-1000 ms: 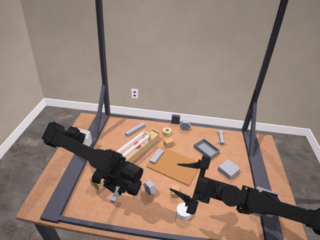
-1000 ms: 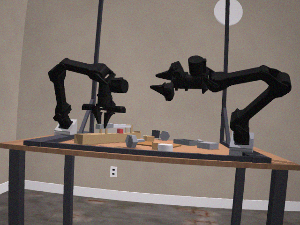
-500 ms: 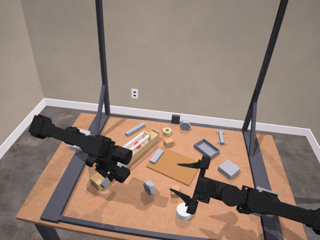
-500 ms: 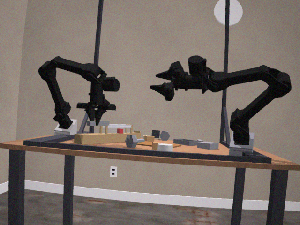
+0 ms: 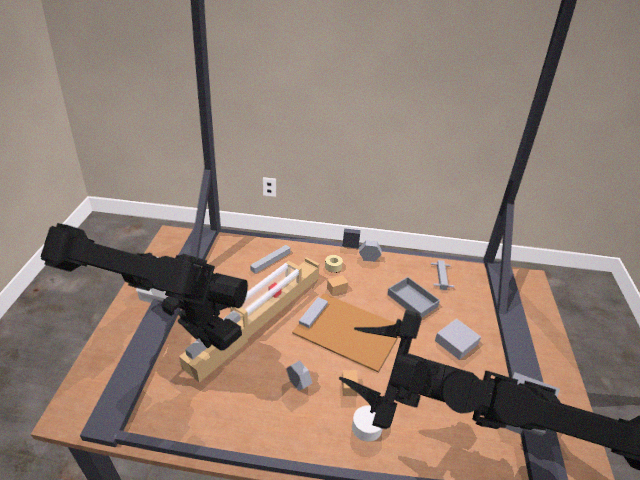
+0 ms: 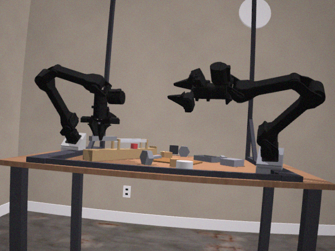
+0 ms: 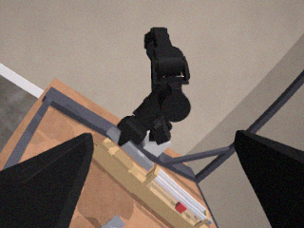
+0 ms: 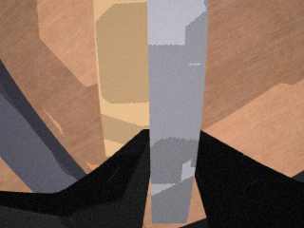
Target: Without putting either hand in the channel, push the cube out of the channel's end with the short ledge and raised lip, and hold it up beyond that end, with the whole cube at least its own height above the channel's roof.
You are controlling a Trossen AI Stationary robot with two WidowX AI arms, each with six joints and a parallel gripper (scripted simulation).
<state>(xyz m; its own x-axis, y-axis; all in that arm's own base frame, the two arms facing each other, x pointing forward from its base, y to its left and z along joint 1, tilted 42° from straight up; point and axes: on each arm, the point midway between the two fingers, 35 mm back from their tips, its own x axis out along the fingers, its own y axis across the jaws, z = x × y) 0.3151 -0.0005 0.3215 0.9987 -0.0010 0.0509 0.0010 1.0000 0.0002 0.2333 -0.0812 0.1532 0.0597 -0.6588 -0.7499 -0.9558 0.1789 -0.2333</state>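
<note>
The red cube sits inside the tan channel, under its two white roof rails, toward the far end; it also shows in the exterior view and the left wrist view. My right gripper is shut on a long grey bar and holds it just over the channel's near end, roughly in line with the channel. My left gripper is wide open and empty, high above the middle of the table, well away from the channel.
A flat tan board, a grey tray, a grey block, a white cylinder, a grey hexagonal piece, a tan cube and a yellow ring lie beside the channel. Dark frame posts stand at the table's sides.
</note>
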